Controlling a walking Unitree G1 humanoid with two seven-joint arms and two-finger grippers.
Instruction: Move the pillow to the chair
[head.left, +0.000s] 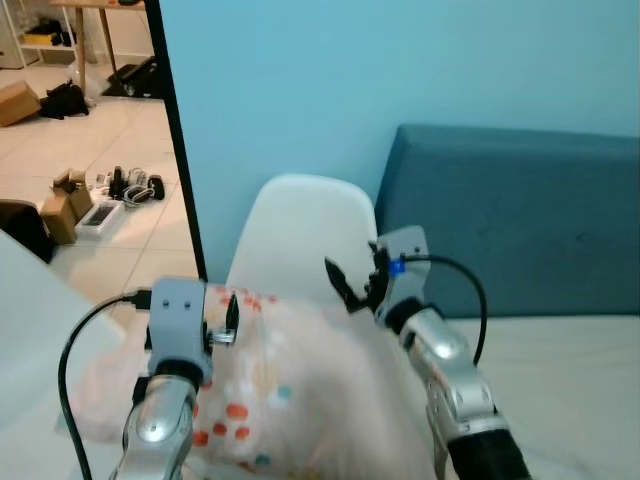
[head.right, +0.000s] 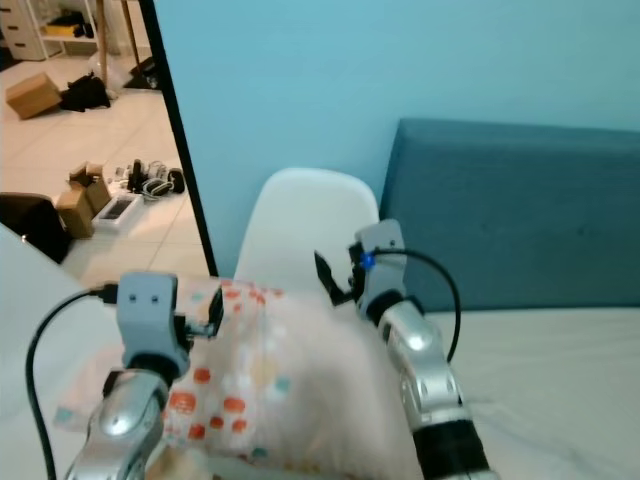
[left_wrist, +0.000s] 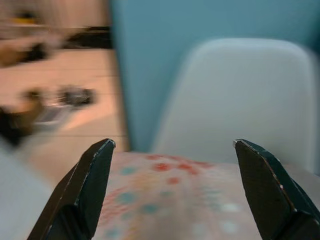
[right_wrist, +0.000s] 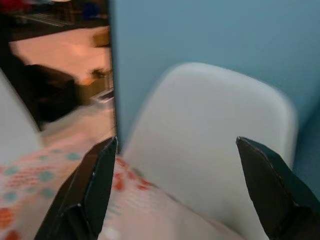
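My left gripper and right gripper, fingers spread apart on both, flank the dotted pillow (blurred), which sits on the white chair.

pillows: one, at 6 o'clock
chairs: one, white, at centre
grippers: two, left and right
headboards: one, at 3 o'clock
cardboard boxes: two, from 9 to 10 o'clock
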